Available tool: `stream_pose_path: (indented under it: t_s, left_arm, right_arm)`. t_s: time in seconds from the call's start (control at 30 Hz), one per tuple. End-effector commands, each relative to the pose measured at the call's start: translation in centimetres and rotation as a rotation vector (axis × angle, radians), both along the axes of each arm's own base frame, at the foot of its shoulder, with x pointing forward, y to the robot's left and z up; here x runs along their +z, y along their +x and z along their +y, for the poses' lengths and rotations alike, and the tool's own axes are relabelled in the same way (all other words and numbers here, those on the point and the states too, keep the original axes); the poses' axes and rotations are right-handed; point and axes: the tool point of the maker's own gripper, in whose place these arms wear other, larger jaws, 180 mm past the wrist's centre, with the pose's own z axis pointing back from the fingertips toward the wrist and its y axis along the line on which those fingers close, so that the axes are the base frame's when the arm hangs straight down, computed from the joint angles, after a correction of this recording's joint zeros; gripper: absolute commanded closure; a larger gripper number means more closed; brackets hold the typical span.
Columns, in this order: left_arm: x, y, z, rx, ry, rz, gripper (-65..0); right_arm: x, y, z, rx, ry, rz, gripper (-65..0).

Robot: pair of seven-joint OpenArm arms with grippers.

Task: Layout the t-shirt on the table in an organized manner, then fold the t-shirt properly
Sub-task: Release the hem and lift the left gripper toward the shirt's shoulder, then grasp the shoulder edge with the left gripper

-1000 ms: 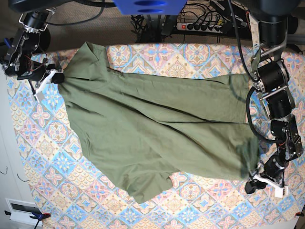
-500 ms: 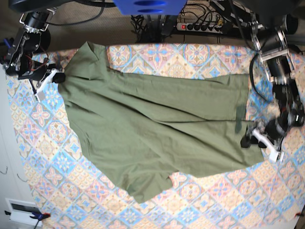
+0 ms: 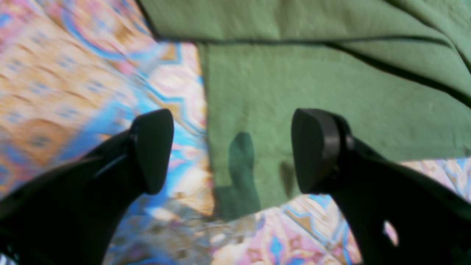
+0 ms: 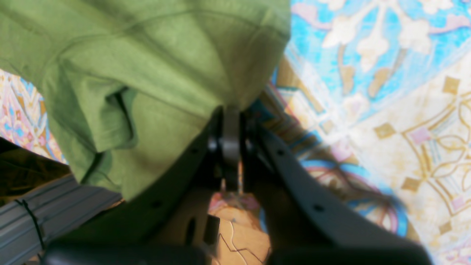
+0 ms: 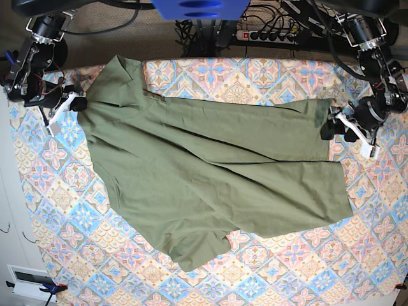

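An olive-green short-sleeved cotton t-shirt [image 5: 210, 172] lies spread, somewhat skewed and creased, across the middle of a large worktop [image 5: 268, 80] covered in a tile-patterned cloth of pink, blue, cream and orange diamonds. In the base view the shirt runs from the upper left of the frame towards the lower right.

At the upper left of that view, the right gripper [image 5: 75, 102] has its fingers pressed together, pinching the shirt's edge; the right wrist view shows green fabric [image 4: 147, 70] bunched into the closed fingers [image 4: 231, 140].

At the right edge of the base view, the left gripper [image 5: 336, 124] sits just beside the shirt's upper right corner. Its wrist view shows two black fingers [image 3: 316, 147] spread wide, holding nothing, above a corner of the shirt [image 3: 312, 88] lying flat on the patterned cloth [image 3: 92, 73].
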Motion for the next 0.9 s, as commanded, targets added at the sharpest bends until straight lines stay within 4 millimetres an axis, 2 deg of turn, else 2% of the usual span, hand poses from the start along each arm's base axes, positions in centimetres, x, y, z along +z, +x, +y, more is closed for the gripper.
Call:
stream_pose_path:
  t_s: [0.0, 0.17, 0.27, 0.37, 0.5, 0.6, 0.7, 0.8, 0.87]
  left_arm:
    - [0.9, 0.6, 0.5, 0.01, 0.003, -0.04, -49.2]
    - [0.4, 0.4, -0.2, 0.02, -0.021, -0.03, -48.0]
    - [0.4, 0.5, -0.2, 0.022, -0.022, -0.034, -41.0]
    - [-0.5, 0.2, 0.1, 0.036, -0.04, -0.006, -33.2]
    - [-1.6, 0.2, 0.8, 0.07, -0.07, 0.023, -28.4]
    - [-1.0, 0.2, 2.6, 0.11, -0.058, 0.01, -30.2]
    - [-0.7, 0.0, 3.6, 0.143, -0.054, -0.003, -37.8]
    - [-0.7, 0.1, 3.5, 0.14, -0.057, -0.002, -48.3]
    - [-1.2, 0.0, 2.8, 0.135, -0.07, 0.006, -51.7]
  right_arm:
    - [1.2, 0.9, -0.7, 0.002, -0.016, -0.043, -1.1]
    - [1.2, 1.0, -0.7, 0.001, -0.016, -0.045, -1.1]
    - [1.2, 1.0, -0.7, 0.001, -0.016, -0.046, -1.1]
    - [1.2, 1.0, -0.7, 0.001, -0.014, -0.046, -1.1]
    - [1.2, 1.0, -0.7, -0.001, -0.015, -0.045, -1.1]
    - [1.2, 1.0, -0.7, -0.002, -0.015, -0.045, -1.1]
    - [1.1, 1.0, -0.7, -0.003, -0.015, -0.044, -1.1]
    - [1.1, 1.0, -0.7, -0.003, -0.015, -0.044, -1.1]
    - [1.2, 1.0, -0.7, -0.003, -0.015, -0.046, -1.1]
